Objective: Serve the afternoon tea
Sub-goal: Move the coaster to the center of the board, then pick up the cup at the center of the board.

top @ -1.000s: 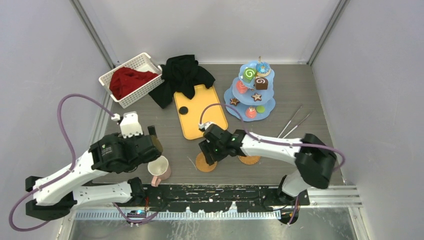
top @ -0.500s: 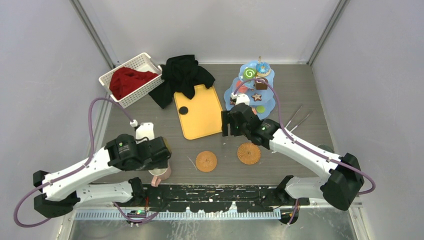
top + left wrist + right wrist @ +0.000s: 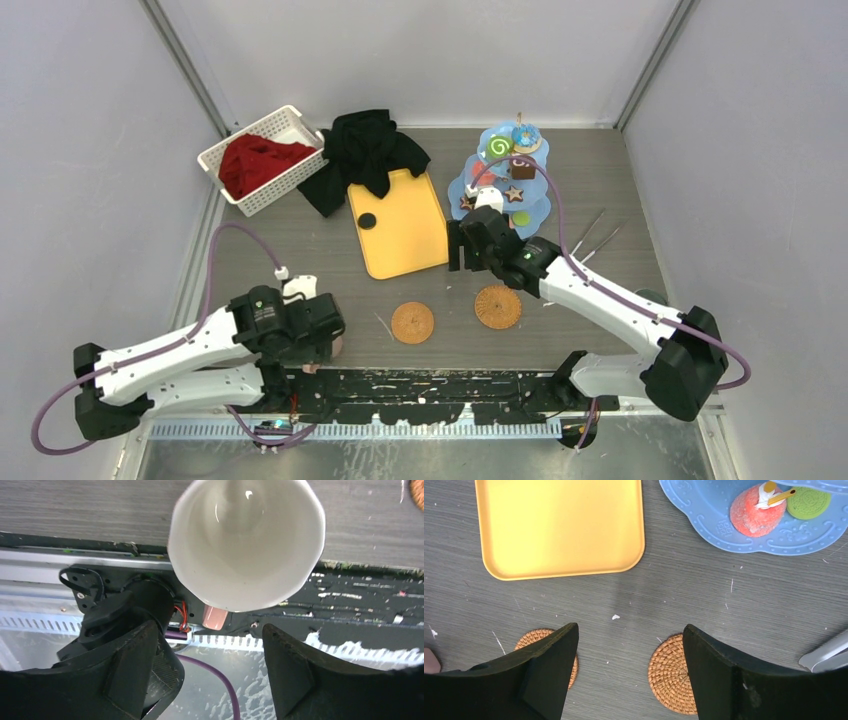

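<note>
The cream mug (image 3: 245, 540) with its pink handle (image 3: 216, 616) stands upright and empty at the table's near edge. My left gripper (image 3: 215, 670) is open above it, its fingers on the handle side and apart from it; in the top view the left gripper (image 3: 312, 345) covers most of the mug. The pale-blue three-tier stand (image 3: 500, 180) holds several toy sweets. An orange-pink sweet (image 3: 756, 512) and a green cookie (image 3: 808, 502) lie on its bottom tier (image 3: 724, 530). My right gripper (image 3: 462, 250) is open and empty just left of the stand's foot. The grey metal mug is partly in view behind my right arm.
An orange-yellow tray (image 3: 400, 225) lies mid-table with a black cloth (image 3: 365, 150) on its far end. A white basket (image 3: 262, 158) with red cloth stands far left. Two woven coasters (image 3: 412, 322) (image 3: 497, 306) lie near the front. Thin metal utensils (image 3: 590, 240) lie right of the stand.
My right gripper has left the coasters and moved up beside the stand. My left arm has swung toward the near edge and now hangs over the mug.
</note>
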